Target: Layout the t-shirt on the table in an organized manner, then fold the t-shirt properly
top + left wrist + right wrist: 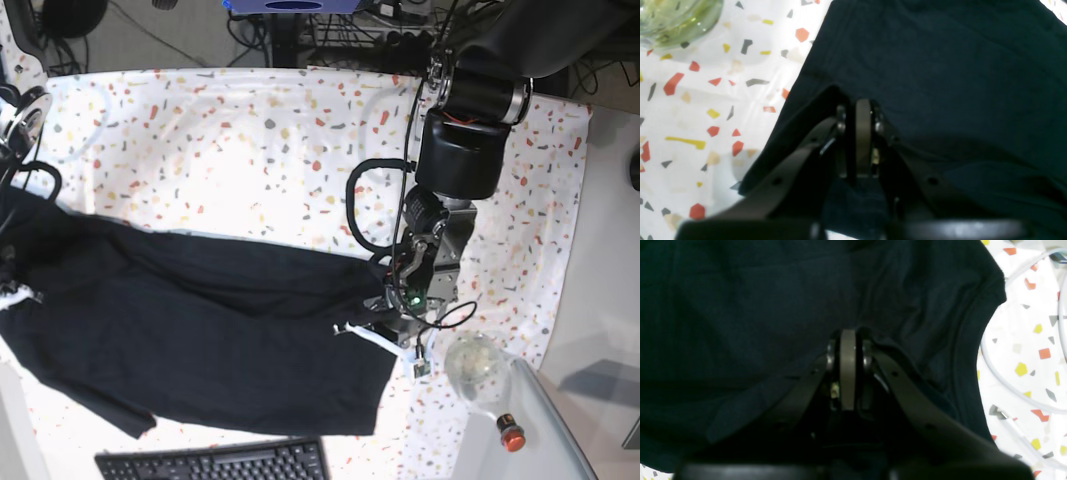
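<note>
Left wrist: left gripper [863, 133] is clenched on a fold of the plain black soft cloth t-shirt [940, 66], likely to pull it flat; a green glass bowl [673, 20] sits far left.

Right wrist: right gripper [848, 373] is pinched on the hem, though the grip may be easing.

Base: shirt is stretched between both arms across the near half of the white speckled cloth table [250, 130], creased, not yet square.

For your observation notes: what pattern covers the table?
White table with red, orange, yellow, grey flecks; clearest in left wrist view.
</note>
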`<state>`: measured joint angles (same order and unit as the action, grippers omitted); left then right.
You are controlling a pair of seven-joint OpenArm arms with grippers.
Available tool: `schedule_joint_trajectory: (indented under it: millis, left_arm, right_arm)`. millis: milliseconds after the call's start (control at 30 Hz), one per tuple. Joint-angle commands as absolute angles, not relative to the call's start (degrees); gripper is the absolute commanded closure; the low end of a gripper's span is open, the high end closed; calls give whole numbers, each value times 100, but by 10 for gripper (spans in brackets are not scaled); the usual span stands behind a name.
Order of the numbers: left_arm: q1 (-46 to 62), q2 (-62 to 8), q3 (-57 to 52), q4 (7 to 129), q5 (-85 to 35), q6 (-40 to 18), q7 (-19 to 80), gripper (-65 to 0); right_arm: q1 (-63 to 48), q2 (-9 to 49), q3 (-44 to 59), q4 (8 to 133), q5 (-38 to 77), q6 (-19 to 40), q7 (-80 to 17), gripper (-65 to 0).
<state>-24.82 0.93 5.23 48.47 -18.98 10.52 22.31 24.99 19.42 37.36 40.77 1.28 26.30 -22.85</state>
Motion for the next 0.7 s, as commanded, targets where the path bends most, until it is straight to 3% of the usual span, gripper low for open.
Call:
schedule_joint_trajectory:
  millis: [0,67,133,233,467,667]
  left_arm:
    - [-2738,101,514,4954,-1912,1024,2088,-87]
    - [-2756,92,514,4963,-1930,1024,2079,-260]
    - [-2747,75,505,5095,-1938,1024,2079,-423]
    - [-2475,4,497,5648,-1947,1024,2079,-637]
    - [-1156,-101,-101,7073,-1947,1024,2079,-650]
    - [-470,-75,-769,7152,-1956,1007,2070,-650]
  right_arm:
    - [2633,2088,3741,4295,215,2633,-2141,-158]
    - [2466,2053,3793,4664,215,2651,-2158,-321]
    - [2167,2026,3793,5147,242,2651,-2158,-426]
    - [1675,1684,3811,6185,242,2651,-2193,-431]
    - [338,585,4277,8796,242,2651,-3073,-425]
    - [-207,-558,5042,9745,242,2668,-3134,-429]
